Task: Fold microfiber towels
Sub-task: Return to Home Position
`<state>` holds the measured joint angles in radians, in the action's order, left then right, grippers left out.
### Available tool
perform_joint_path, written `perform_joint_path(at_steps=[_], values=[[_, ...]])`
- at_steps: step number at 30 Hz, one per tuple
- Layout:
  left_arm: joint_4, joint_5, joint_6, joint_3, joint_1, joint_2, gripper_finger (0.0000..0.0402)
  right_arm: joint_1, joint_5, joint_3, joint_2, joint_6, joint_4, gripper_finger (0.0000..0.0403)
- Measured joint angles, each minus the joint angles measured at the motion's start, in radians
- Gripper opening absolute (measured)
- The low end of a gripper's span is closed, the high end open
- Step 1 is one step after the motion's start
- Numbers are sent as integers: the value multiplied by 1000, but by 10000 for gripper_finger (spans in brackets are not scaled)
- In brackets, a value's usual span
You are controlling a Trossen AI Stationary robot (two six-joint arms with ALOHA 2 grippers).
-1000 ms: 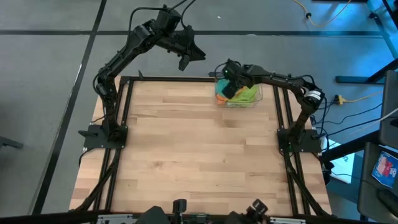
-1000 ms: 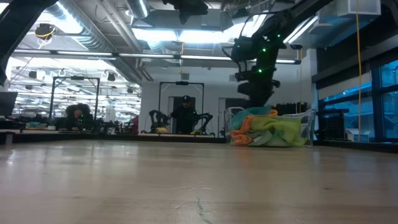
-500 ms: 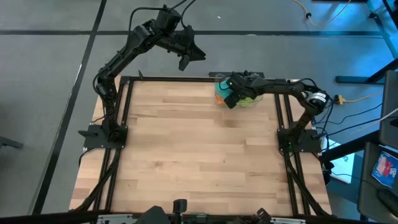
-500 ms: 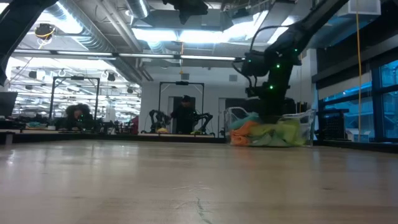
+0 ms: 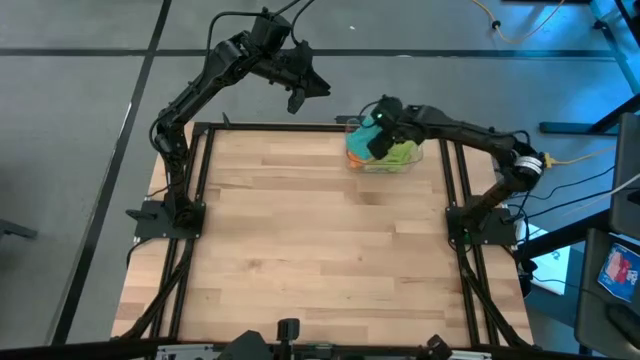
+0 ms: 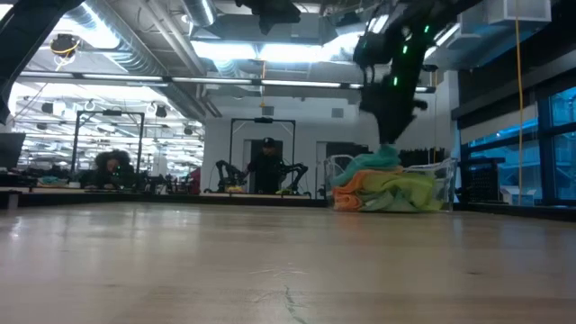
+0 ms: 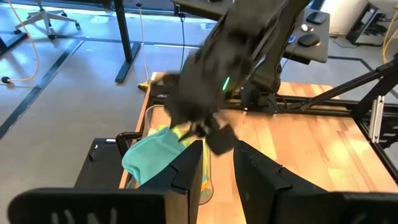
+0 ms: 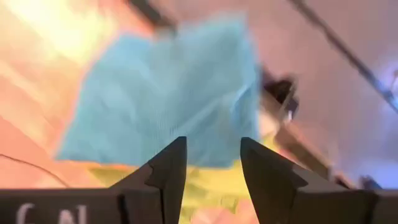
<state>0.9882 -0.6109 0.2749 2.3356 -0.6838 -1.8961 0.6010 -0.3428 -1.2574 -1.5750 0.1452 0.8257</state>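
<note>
A clear bin (image 5: 416, 160) at the table's far right holds a heap of towels: orange (image 6: 355, 191), lime green (image 6: 409, 193) and teal (image 6: 378, 160). I cannot make out a pale sage towel. My right gripper (image 5: 380, 134) is just above the heap and part open, with the teal towel (image 8: 168, 93) loose under it. The towel also shows in the left wrist view (image 7: 155, 152). My left gripper (image 5: 300, 95) waits high beyond the table's far edge, with a narrow gap between its fingers (image 7: 193, 165). My right gripper holds nothing between its two fingers, coming from above and pointing down. The teal towel lies loose under the fingers, on the heap in the bin.
The bin's wall (image 6: 438, 171) stands around the heap. The bare wooden table top (image 5: 300, 230) stretches left of and nearer than the bin. Dark frame rails (image 5: 200, 180) run along both sides of the table. A person (image 6: 267, 166) shows in the room behind.
My right gripper went down into the bin's heap, then came up again and a little toward the far edge. The teal towel and the other towels stayed in the bin.
</note>
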Motion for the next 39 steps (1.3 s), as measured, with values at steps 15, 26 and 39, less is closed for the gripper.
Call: perform_joint_path(at_steps=[15, 26, 39], values=[[584, -187, 234, -53, 23, 1, 82, -85, 213, 221, 427, -132, 24, 155], [392, 83, -28, -586, 83, 426, 82, -85, 545, 758, 1041, 70, -409, 155], [-1026, 377, -343, -1849, 241, 1239, 82, -85, 546, 901, 1144, -41, -651, 155]])
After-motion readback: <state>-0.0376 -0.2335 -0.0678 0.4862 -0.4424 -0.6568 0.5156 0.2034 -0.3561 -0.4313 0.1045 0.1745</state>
